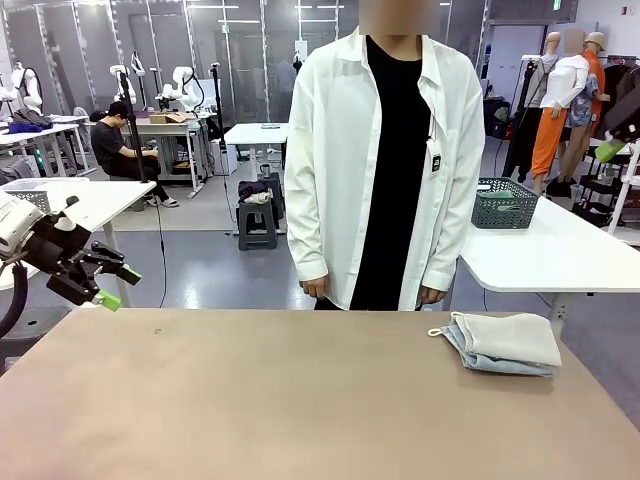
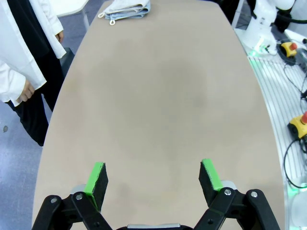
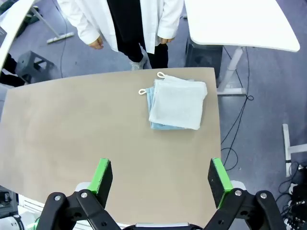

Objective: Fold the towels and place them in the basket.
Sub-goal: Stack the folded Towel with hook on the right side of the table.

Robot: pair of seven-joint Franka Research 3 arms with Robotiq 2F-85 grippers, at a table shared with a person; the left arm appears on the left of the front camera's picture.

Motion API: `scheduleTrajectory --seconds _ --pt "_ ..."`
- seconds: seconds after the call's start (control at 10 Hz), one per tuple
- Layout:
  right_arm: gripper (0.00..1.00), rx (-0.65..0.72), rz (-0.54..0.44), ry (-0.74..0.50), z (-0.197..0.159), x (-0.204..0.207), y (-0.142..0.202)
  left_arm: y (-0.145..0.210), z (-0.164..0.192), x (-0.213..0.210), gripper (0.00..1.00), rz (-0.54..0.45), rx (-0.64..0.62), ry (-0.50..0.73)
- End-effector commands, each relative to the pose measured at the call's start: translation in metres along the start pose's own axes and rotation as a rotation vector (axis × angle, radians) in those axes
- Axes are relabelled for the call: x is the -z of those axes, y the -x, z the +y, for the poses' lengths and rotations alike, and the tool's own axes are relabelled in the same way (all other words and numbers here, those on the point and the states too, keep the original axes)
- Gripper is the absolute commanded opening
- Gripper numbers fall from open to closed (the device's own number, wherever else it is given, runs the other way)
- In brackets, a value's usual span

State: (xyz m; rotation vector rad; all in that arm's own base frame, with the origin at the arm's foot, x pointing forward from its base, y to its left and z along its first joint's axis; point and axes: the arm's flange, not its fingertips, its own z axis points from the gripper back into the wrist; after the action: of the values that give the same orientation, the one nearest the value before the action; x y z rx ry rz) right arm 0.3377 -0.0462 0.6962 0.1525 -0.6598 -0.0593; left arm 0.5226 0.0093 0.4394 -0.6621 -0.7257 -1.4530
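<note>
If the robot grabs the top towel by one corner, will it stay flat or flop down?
Probably flop: the cream towel looks like soft cloth, lying folded on the blue towel. It would likely unfold and hang. It may drag the blue one slightly, since they touch.

beyond my tan table (image 1: pixel 250 400) i see a grey, glossy floor (image 1: pixel 200 270) and white tables (image 1: pixel 560 250) standing about a wide workroom. a dark step stool (image 1: pixel 257 225) sits on the floor in the middle distance, with bundled cloth on top. a person sits at a far desk (image 1: pixel 175 128) on the left, under bright, even light.
</note>
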Motion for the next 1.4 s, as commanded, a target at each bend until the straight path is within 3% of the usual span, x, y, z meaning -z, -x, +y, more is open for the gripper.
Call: scheduleTrajectory --seconds 0.0,1.3 --pt "1.00 0.015 0.002 -0.001 -0.0053 -0.0088 -0.0027 -0.0008 -0.0013 -0.0007 0.96 0.010 0.006 0.001" --pt "1.00 0.015 0.002 -0.001 -0.0053 -0.0088 -0.0027 -0.0008 -0.0013 -0.0007 0.96 0.010 0.006 0.001"
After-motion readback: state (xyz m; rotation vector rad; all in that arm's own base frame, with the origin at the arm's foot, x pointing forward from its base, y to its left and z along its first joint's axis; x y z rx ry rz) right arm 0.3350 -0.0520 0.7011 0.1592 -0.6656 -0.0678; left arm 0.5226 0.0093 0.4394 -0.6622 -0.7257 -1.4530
